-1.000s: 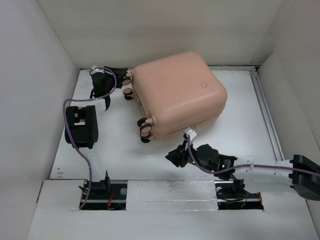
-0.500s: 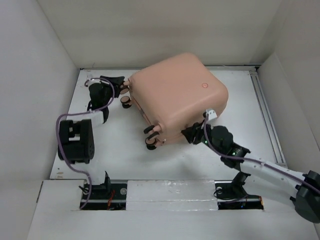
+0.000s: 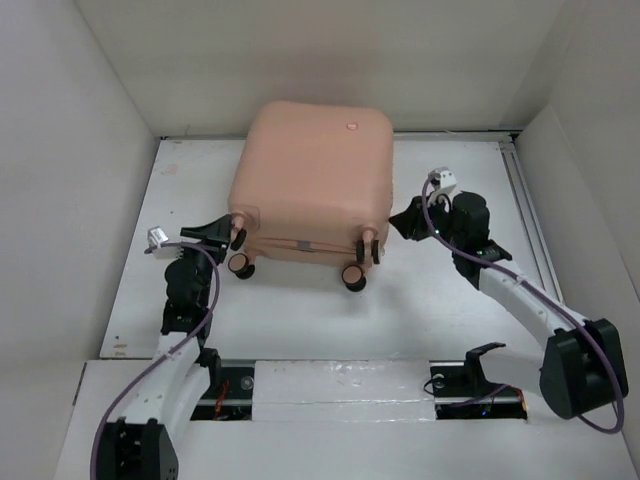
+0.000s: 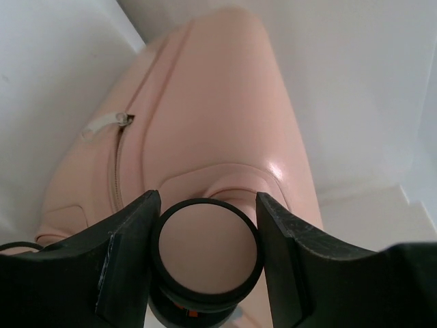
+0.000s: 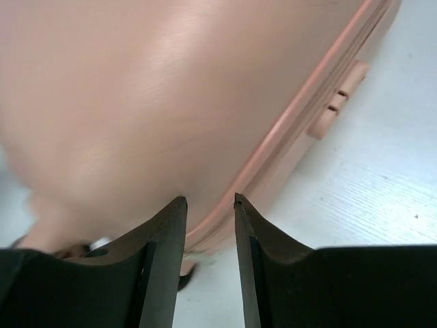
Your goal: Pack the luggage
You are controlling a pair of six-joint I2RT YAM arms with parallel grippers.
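Top external view: luggage (image 3: 310,185) sits closed mid-counter (image 3: 450,300), wheels toward the arms; left claw (image 4: 208,201) clamps a caster wheel (image 4: 207,249); right claw (image 5: 209,201) stands narrowly parted at the shell seam, grip undeterminable. Reorienting probably demands slow, matched arm motion; uneven pull risks tipping.
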